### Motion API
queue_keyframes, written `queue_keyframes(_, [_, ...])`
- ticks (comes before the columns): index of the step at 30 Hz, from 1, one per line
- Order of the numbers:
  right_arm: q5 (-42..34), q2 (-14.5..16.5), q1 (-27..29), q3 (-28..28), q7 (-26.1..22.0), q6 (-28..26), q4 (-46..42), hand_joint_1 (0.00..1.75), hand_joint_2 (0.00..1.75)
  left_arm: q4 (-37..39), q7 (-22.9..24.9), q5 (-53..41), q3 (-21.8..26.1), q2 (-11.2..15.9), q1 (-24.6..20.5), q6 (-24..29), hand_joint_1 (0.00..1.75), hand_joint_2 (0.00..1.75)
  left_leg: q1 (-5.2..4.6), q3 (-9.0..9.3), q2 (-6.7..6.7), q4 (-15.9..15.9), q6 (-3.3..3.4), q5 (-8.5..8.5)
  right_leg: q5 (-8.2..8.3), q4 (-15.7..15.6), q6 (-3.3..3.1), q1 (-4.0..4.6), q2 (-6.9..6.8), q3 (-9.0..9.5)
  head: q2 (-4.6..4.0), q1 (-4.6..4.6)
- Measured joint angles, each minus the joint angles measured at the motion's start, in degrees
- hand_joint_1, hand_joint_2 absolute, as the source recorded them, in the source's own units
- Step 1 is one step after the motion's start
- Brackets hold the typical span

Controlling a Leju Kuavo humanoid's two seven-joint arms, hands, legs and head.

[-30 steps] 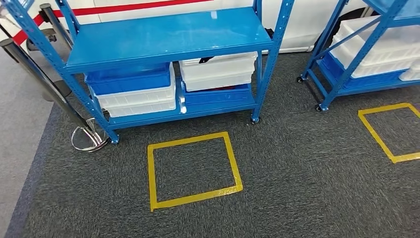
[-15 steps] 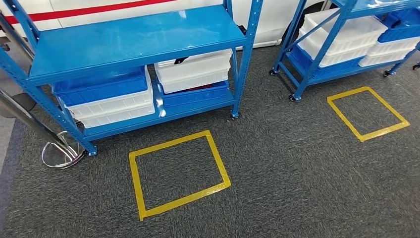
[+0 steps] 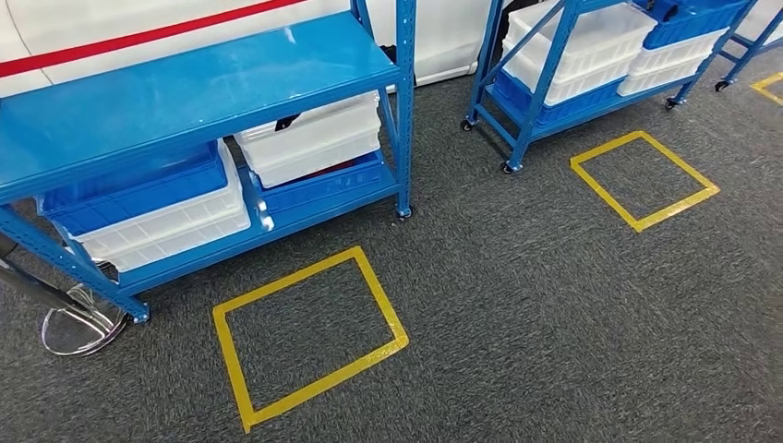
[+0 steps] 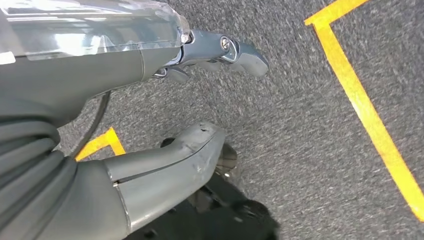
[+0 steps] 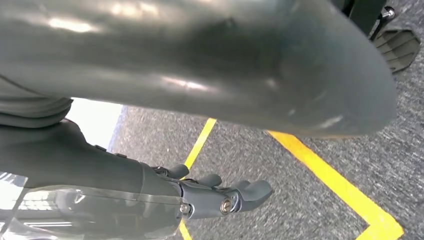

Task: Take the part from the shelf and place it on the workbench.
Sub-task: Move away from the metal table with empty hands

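Observation:
The near blue shelf (image 3: 185, 83) stands at the left of the head view. On its lower board a white bin (image 3: 314, 138) sits on a blue bin (image 3: 323, 180), and a small dark item (image 3: 288, 120) pokes out at the white bin's rim; I cannot tell what it is. Beside them a blue bin (image 3: 138, 185) lies on a white one (image 3: 166, 231). My left hand (image 4: 210, 47) hangs over the grey carpet with fingers and thumb apart, holding nothing. My right hand (image 5: 220, 200) also hangs over the carpet, fingers stretched out, nothing in it.
A second blue shelf (image 3: 545, 55) with white and blue bins stands at the back right. Two yellow tape squares (image 3: 286, 277) (image 3: 674, 208) mark the carpet in front of the shelves. A chrome post base (image 3: 78, 323) sits by the near shelf's left leg.
The whole picture has shifted: the camera has turned right, so the near shelf slid left and the second shelf and its tape square came further into view. No object moved.

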Motion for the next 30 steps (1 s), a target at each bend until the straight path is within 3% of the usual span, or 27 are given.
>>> queue_keyframes(1, [0.44,-0.01,0.01,0.05,-0.10,0.17,0.09,0.00,0.00,-0.21,0.00,0.01,0.09,-0.04,0.08,-0.10,0.00,0.00,0.00,0.23,0.02,-1.25,0.08,1.65,-0.14,0.07,0.01,0.03,0.25,0.18,0.00,-0.02])
queue_keyframes(3, [1.64,-0.03,0.15,0.37,-0.13,0.42,0.25,0.00,0.00,-0.61,0.00,-0.01,0.25,-0.05,0.10,-0.22,0.00,0.00,-0.09,3.09,0.66,-8.56,0.49,6.30,-0.59,0.30,0.20,0.07,0.42,0.63,0.00,-0.17])
queue_keyframes(5, [2.63,-0.08,0.40,0.80,-0.06,0.43,0.39,0.00,0.00,-0.90,-0.02,-0.18,0.30,-0.09,-0.19,-0.22,0.00,0.00,-0.45,5.32,1.50,-14.46,1.05,8.60,-1.11,0.71,0.72,0.29,0.21,0.79,0.00,-0.37])
queue_keyframes(8, [3.34,-0.23,0.54,1.19,0.03,0.47,0.53,0.00,0.00,-1.11,-0.06,-0.55,0.30,-0.24,-0.41,-0.14,0.00,0.00,-0.65,5.54,1.00,-15.88,1.94,8.77,-1.45,0.76,1.66,0.40,-0.63,0.88,0.00,-0.44])
queue_keyframes(10, [3.43,-0.36,0.54,1.37,0.04,0.48,0.60,0.00,0.00,-1.24,-0.07,-0.63,0.31,-0.33,-0.28,-0.03,0.00,0.00,-0.44,5.80,0.48,-16.39,2.66,9.16,-2.76,2.27,2.34,0.25,-0.79,0.43,0.00,-0.31])
queue_keyframes(13, [3.45,-0.51,0.54,1.52,0.07,0.48,0.64,0.00,0.00,-1.46,-0.07,-0.66,0.32,-0.41,-0.24,0.11,0.00,0.00,-0.32,5.83,-0.30,-16.64,3.13,9.41,-8.01,12.16,3.26,-0.19,-0.58,-4.30,0.00,-0.03])
queue_keyframes(14, [3.45,-0.55,0.56,1.54,0.08,0.48,0.66,0.00,0.00,-1.49,-0.07,-0.66,0.32,-0.42,-0.20,0.16,0.00,0.00,-0.32,5.82,-0.65,-16.63,3.14,9.39,-9.07,15.51,3.46,-0.33,-0.55,-6.09,0.00,0.00])
queue_keyframes(15, [3.45,-0.58,0.57,1.55,0.09,0.48,0.66,0.00,0.00,-1.50,-0.07,-0.67,0.32,-0.43,-0.16,0.20,0.00,0.00,-0.32,5.85,-1.08,-16.62,3.13,9.37,-8.94,17.04,3.59,-0.46,-0.53,-7.08,0.00,0.02])
queue_keyframes(16, [3.45,-0.62,0.59,1.57,0.11,0.48,0.67,0.00,0.00,-1.51,-0.07,-0.67,0.32,-0.48,-0.13,0.22,0.00,0.00,-0.32,5.94,-1.59,-16.61,3.09,9.33,-7.64,16.31,3.62,-0.58,-0.48,-6.96,0.00,0.04])
queue_keyframes(18, [3.45,-0.72,0.67,1.60,0.12,0.48,0.67,0.00,0.00,-1.51,-0.07,-0.68,0.32,-0.62,-0.16,0.25,0.00,0.00,-0.29,6.24,-2.71,-16.60,2.87,9.19,-3.03,8.92,3.42,-0.82,0.50,-3.78,0.00,0.12])
queue_keyframes(20, [3.47,-0.82,0.71,1.63,0.16,0.49,0.69,0.00,0.00,-1.51,-0.06,-0.68,0.32,-0.77,-0.23,0.22,0.00,0.00,-0.36,6.35,-3.63,-16.55,2.31,9.04,-0.44,2.31,3.00,-0.73,2.19,-0.76,0.00,0.19])
queue_keyframes(22, [3.54,-0.89,0.65,1.67,0.26,0.50,0.73,0.00,0.00,-1.52,-0.03,-0.68,0.33,-0.84,-0.23,0.15,0.00,0.00,-0.32,6.14,-4.31,-16.62,1.55,9.05,-0.39,0.91,2.52,-0.44,2.61,-0.17,0.00,0.20])
queue_keyframes(25, [3.86,-0.91,0.61,1.72,0.37,0.56,0.84,0.00,0.00,-1.53,0.01,-0.77,0.32,-0.84,-0.14,0.02,0.00,0.00,-0.21,5.63,-4.10,-15.67,0.58,8.22,-0.08,0.21,1.27,-0.61,1.19,0.07,0.00,0.10])
queue_keyframes(27, [4.19,-0.91,0.69,1.75,0.37,0.62,0.91,0.00,0.00,-1.54,0.03,-0.90,0.32,-0.84,-0.23,-0.01,0.00,0.00,-0.20,3.36,-2.42,-10.51,0.30,5.02,0.02,-0.19,0.45,-0.64,-0.04,0.22,0.00,-0.23])
queue_keyframes(29, [4.42,-0.93,0.76,1.82,0.37,0.67,0.95,0.00,0.00,-1.54,0.04,-1.01,0.32,-0.86,-0.28,-0.02,0.00,0.00,-0.21,-0.36,-1.46,-2.73,0.03,1.38,-0.13,-0.18,0.07,-0.37,-1.25,0.23,0.00,-0.54])
queue_keyframes(30, [4.47,-0.93,0.77,1.87,0.37,0.72,0.98,0.00,0.00,-1.54,0.05,-1.02,0.32,-0.87,-0.24,-0.02,0.00,0.00,-0.20,-1.52,-1.28,-0.32,-0.06,0.77,-0.20,-0.16,0.00,-0.23,-1.87,0.28,0.00,-0.57])
